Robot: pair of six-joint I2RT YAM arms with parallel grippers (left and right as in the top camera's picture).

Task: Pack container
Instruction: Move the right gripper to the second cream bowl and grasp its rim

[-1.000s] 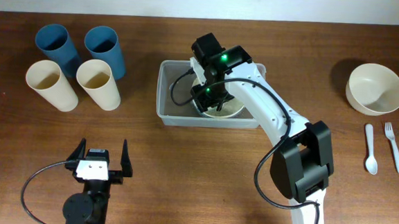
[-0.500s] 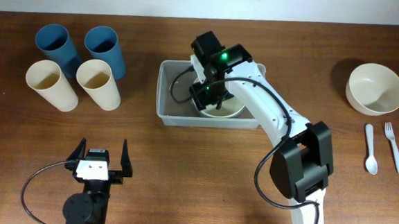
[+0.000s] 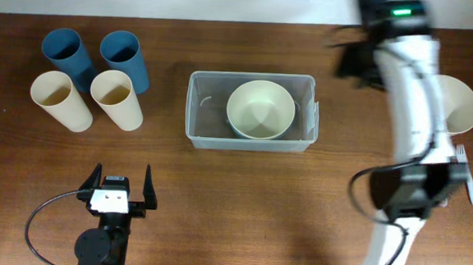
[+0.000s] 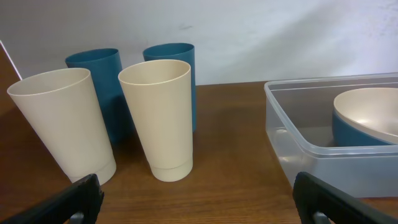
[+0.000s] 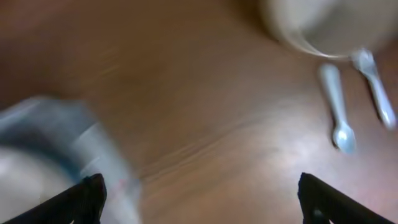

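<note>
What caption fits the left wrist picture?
Two blue cups and two cream cups beside the container holding a bowl.

Left end effector (image 3: 122, 179) and right end effector (image 5: 200, 193) gape empty.

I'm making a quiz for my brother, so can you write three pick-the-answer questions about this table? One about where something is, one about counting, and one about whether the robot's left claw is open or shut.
1. Where is the round bowl, cream inside and blue outside?
A. inside the translucent clear plastic rectangular container
B. on top of a cup
C. in a gripper

2. How many tall plastic cups stand left of the container?
A. two
B. four
C. six

3. How is the left gripper?
A. open, holding nothing
B. shut on a cup
C. shut on a spoon

Answers:
1 A, the bowl sits within the container's walls.
2 B, two are blue and two are cream.
3 A, its fingers stand wide apart with only table between them.
</note>
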